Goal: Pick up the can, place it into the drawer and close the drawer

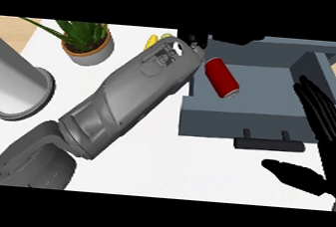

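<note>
white counter fills most of the head view, with a strip of pale wood showing at its far left corner.

the left hand is at the far end of its long grey forearm, right at the far left corner of the grey drawer. only a dark sliver of it shows past the wrist, so i cannot tell whether its fingers are apart or together. it sits just beside the red can, close to the can's far end, and whether it touches the can is not visible.

the can lies on its side inside the drawer, near the drawer's left wall. the drawer is pulled open, its dark handle on the front face nearest the robot.

the right hand shows at the drawer's right side, fingers straight and apart, thumb spread below, holding nothing; it looks to be resting.

left of the drawer, something yellow peeks out beside the forearm, too hidden to name. further left stand a potted plant and a large grey cylinder.

as a judgement: the can appears placed, so picking and placing look done, apart from the left hand clearing away. closing the drawer is what remains.
</note>
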You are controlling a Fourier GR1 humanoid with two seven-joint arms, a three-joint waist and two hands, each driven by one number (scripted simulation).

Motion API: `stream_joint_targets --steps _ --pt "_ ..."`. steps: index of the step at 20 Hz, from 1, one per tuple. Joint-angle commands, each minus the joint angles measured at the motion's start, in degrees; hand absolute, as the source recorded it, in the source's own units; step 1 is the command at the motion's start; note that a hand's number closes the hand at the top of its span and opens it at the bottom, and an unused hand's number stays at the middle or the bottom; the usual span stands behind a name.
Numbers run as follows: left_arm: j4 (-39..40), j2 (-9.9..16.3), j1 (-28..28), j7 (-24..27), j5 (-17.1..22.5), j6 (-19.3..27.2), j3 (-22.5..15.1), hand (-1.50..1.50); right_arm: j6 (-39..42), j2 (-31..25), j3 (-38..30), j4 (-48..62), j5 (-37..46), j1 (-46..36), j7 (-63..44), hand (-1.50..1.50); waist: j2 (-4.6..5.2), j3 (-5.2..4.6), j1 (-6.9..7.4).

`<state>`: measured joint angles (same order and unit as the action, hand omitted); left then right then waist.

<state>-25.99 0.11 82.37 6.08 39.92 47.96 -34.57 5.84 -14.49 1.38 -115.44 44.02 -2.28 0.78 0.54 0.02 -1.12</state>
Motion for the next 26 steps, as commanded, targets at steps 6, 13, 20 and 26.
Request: stream_joint_targets --steps 6,13,20,26 --pt "-3.5 3.2 -1.6 -2.9 -3.0 -0.8 1.4 -1.50 -8.1 2.0 4.6 18.2 14.9 -6.4 0.3 -1.50 -0.48 0.00 1.85" --pt "-13.2 9.5 -5.2 -10.4 -5.6 -1.2 -0.9 -1.50 -22.0 7.6 2.9 35.8 18.8 -11.6 3.3 -1.50 -0.83 0.02 3.54" --pt "-20.8 15.7 -8.5 -15.1 -7.2 -1.9 -0.7 -1.50 -25.0 5.7 -1.9 47.1 19.2 -19.2 5.1 -1.50 -0.61 0.01 3.34" --pt "-28.7 20.2 -11.4 -19.9 -7.8 -2.3 -2.2 -1.50 -31.5 5.2 -4.0 58.7 22.9 -23.9 6.1 -1.50 -0.51 0.05 4.97"
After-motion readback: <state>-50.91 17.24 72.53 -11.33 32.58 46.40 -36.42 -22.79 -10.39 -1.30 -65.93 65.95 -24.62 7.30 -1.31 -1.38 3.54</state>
